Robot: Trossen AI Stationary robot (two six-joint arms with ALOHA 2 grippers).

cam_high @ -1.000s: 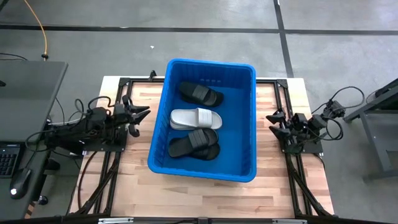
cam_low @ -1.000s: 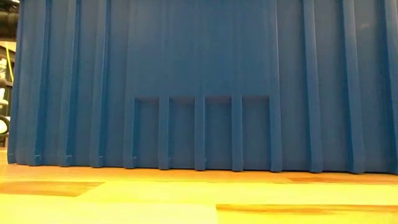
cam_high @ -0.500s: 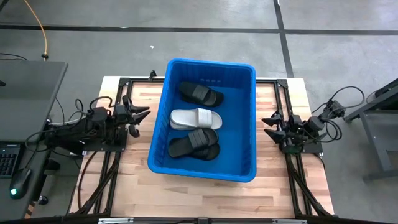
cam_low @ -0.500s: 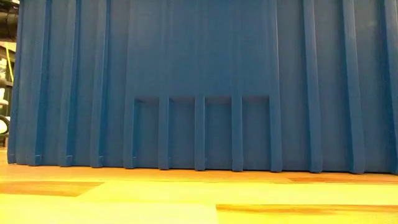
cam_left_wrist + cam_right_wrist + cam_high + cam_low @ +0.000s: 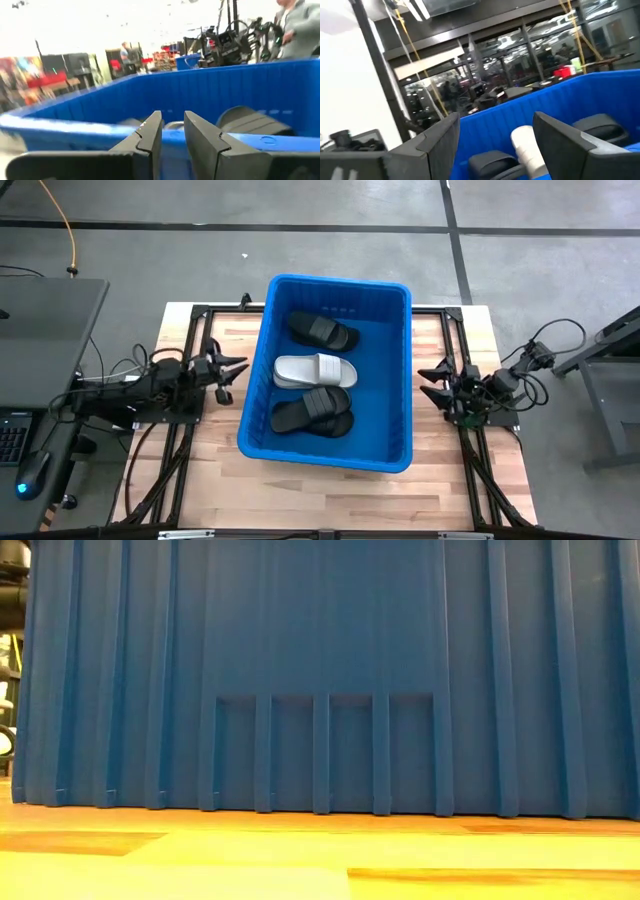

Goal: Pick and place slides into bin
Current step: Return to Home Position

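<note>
Here's my left arm [image 5: 135, 392]: black all over, chunky links, with thin cables [image 5: 105, 375] looping loose along its back. My left tool [image 5: 232, 375] ends in two dark, pointed fingers [image 5: 149, 134]. Close up they're flat, matte slabs with slanted tips. Now my right arm [image 5: 497, 385]: same black build, with a black cable [image 5: 548, 340] curling off in a loop behind it. My right tool [image 5: 424, 381] carries the same dark, wedge-shaped fingers [image 5: 567, 137].

The left pincer [image 5: 236, 367] sits well above the table with fingers narrowly parted, while the right pincer [image 5: 428, 381], facing it, gapes wide.
</note>
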